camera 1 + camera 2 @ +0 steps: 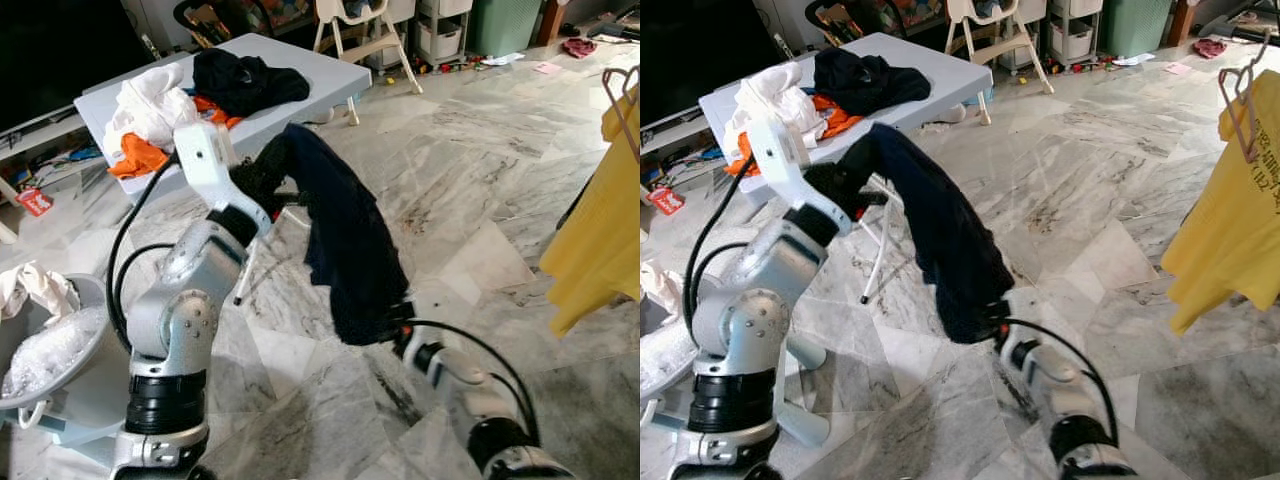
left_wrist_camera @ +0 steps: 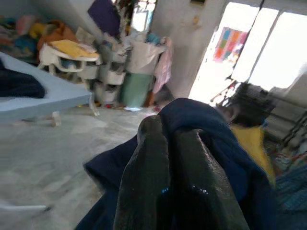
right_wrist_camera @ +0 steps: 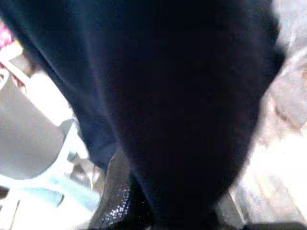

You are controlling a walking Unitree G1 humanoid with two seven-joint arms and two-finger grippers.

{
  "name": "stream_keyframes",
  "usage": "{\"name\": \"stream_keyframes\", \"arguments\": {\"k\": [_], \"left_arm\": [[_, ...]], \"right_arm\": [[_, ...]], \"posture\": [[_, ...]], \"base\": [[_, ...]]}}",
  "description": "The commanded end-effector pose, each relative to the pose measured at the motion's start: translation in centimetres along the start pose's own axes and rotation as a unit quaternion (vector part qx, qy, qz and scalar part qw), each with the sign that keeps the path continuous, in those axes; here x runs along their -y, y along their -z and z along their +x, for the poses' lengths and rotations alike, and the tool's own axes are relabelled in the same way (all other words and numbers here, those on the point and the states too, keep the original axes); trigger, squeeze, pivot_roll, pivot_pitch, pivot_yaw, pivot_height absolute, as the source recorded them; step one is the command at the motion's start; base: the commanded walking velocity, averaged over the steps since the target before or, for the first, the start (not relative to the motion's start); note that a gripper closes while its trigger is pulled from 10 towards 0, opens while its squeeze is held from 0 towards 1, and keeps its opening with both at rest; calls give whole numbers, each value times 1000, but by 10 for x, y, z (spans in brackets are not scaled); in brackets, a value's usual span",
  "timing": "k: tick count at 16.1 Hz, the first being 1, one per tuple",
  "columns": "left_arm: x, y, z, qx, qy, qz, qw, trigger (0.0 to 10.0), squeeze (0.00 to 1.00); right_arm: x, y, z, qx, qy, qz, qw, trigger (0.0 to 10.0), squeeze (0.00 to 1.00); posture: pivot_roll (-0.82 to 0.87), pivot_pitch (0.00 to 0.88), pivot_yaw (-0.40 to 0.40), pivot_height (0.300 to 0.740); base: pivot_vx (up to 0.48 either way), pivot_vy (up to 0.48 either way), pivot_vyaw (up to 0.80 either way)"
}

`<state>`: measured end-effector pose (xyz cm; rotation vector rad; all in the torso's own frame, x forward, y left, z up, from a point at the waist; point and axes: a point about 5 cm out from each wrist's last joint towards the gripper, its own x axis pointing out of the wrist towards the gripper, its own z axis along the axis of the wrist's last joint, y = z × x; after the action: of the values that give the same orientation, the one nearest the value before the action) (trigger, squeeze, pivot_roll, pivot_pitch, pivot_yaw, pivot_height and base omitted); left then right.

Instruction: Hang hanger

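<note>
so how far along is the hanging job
Done: a yellow shirt already hangs on a hanger at right. In hand: the left gripper and right gripper hold a dark navy garment stretched between them. Left: hanging it; more clothes wait on the table.

Colours before me: dark navy garment [image 1: 345,250], plain, at frame centre. My silver arms, black fingers [image 2: 158,187]. Yellow shirt [image 1: 600,240] at right edge on a pinkish hanger [image 1: 622,100]. Pale blue-grey table [image 1: 330,75], upper left, bearing white, orange and black clothes. Grey-white veined marble floor [image 1: 470,170].
</note>
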<state>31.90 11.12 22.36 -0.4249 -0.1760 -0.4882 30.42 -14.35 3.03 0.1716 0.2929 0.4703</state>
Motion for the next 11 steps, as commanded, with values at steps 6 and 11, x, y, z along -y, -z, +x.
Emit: {"name": "stream_keyframes", "arguments": {"k": [6, 11], "left_arm": [[-52, 81, -40, -137, -79, 81, 984, 0, 0], [-68, 124, -50, -204, -107, 109, 967, 0, 0]], "right_arm": [[-10, -55, -17, 92, -76, -12, 993, 0, 0], [-45, -86, -47, 80, -209, -24, 974, 0, 0]], "posture": [[-107, 11, 172, 740], [-156, 5, 153, 740]], "base": [[0, 0, 0], [0, 0, 0]]}}
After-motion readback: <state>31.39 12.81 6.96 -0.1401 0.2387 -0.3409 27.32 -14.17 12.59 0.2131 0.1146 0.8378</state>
